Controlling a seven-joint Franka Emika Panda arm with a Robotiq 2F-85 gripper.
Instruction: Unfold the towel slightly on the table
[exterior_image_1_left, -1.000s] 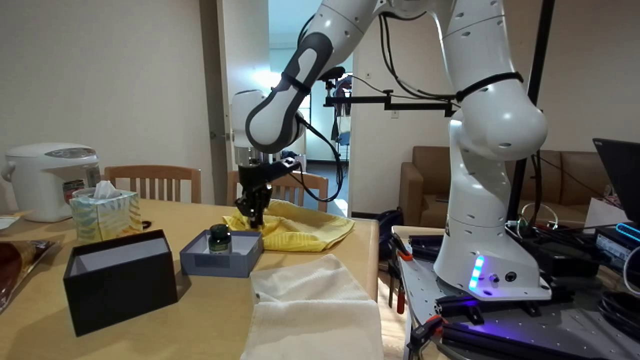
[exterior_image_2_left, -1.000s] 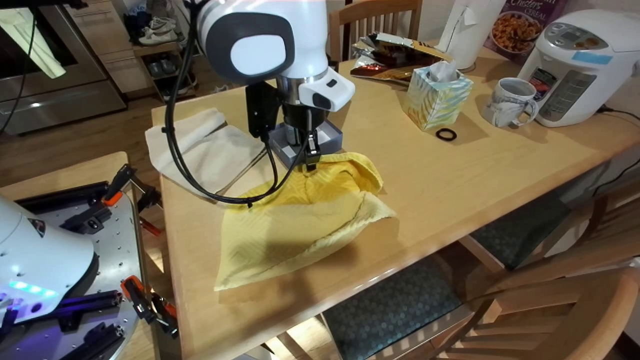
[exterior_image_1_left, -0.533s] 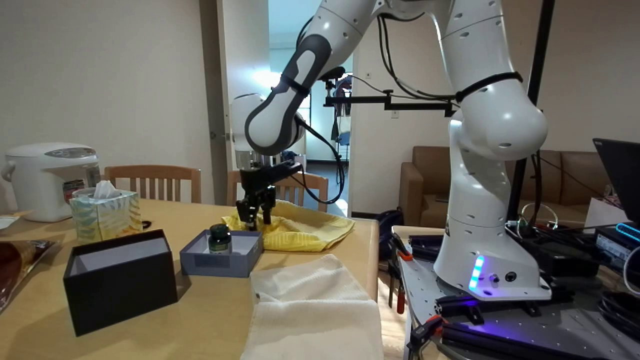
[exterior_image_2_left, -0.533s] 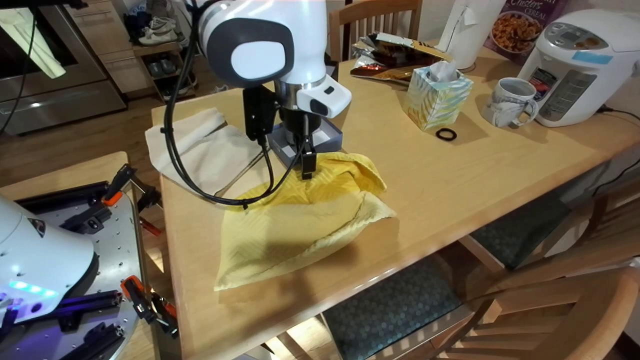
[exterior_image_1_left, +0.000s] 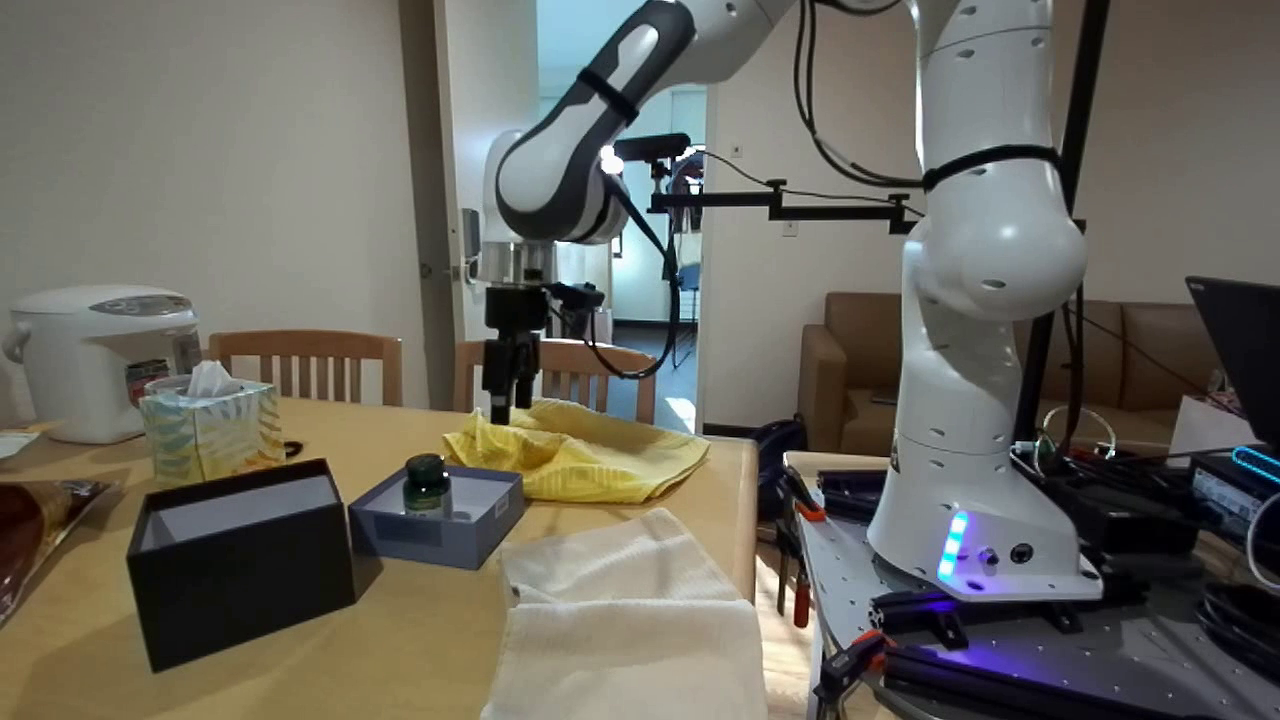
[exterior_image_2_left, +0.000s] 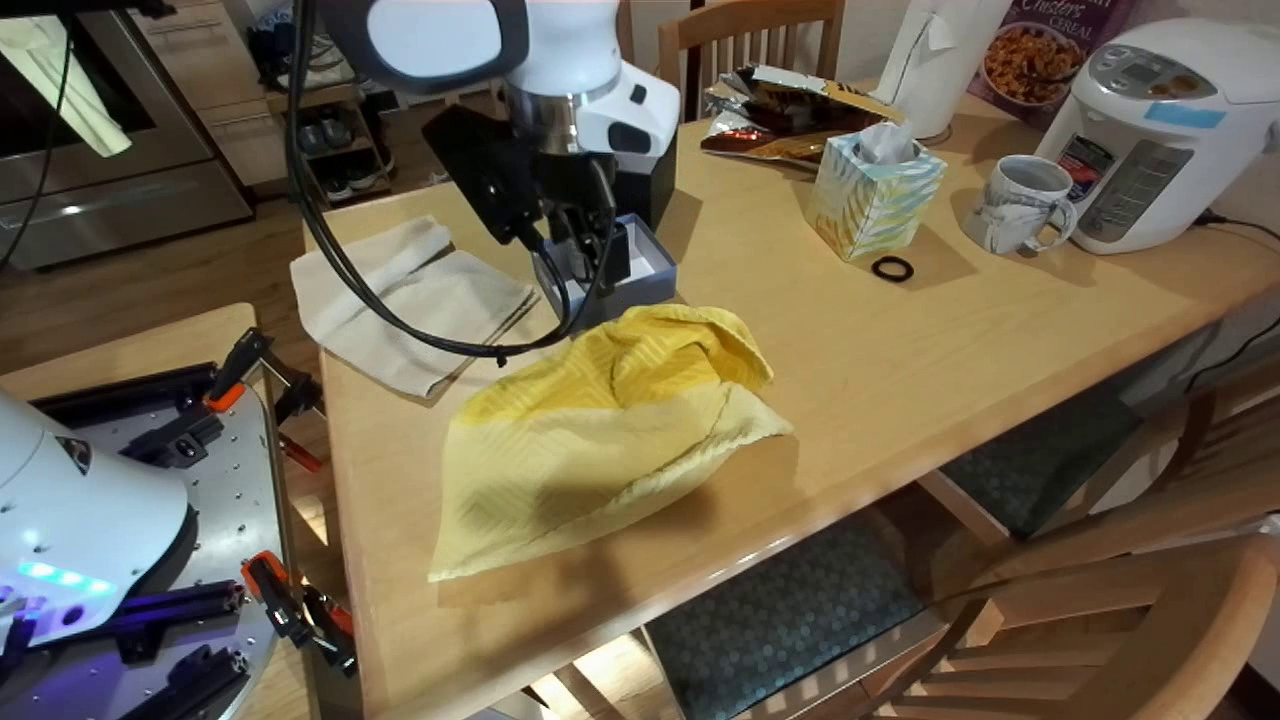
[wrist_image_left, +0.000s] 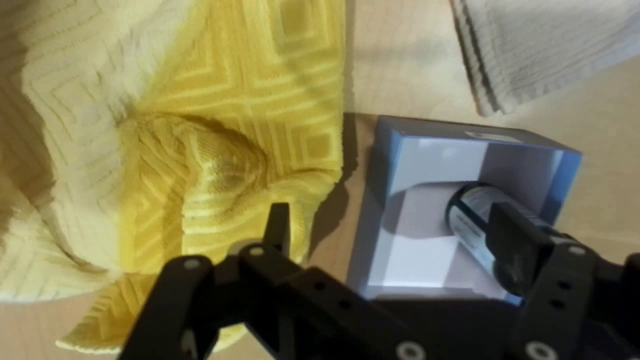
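At the left of the wrist view, the towel (wrist_image_left: 235, 100) is seen on the counter (wrist_image_left: 400, 75), partly spread: a broad, paler part is laid out, while the brighter part is bunched into a soft ridge. The slight unfolding is judged to be largely done, though whether more layers are tucked beneath cannot be told. If a flatter lie is wanted, the ridge is perhaps left to be drawn out. Farther right, the tool (wrist_image_left: 391, 224) is spread wide; nothing is gripped, and it appears to be raised clear of the towel. Just beside the towel, a box (wrist_image_left: 435, 129) is seen with a bottle (wrist_image_left: 467, 225) inside. At the far right, a folded cloth (wrist_image_left: 545, 50) is seen.
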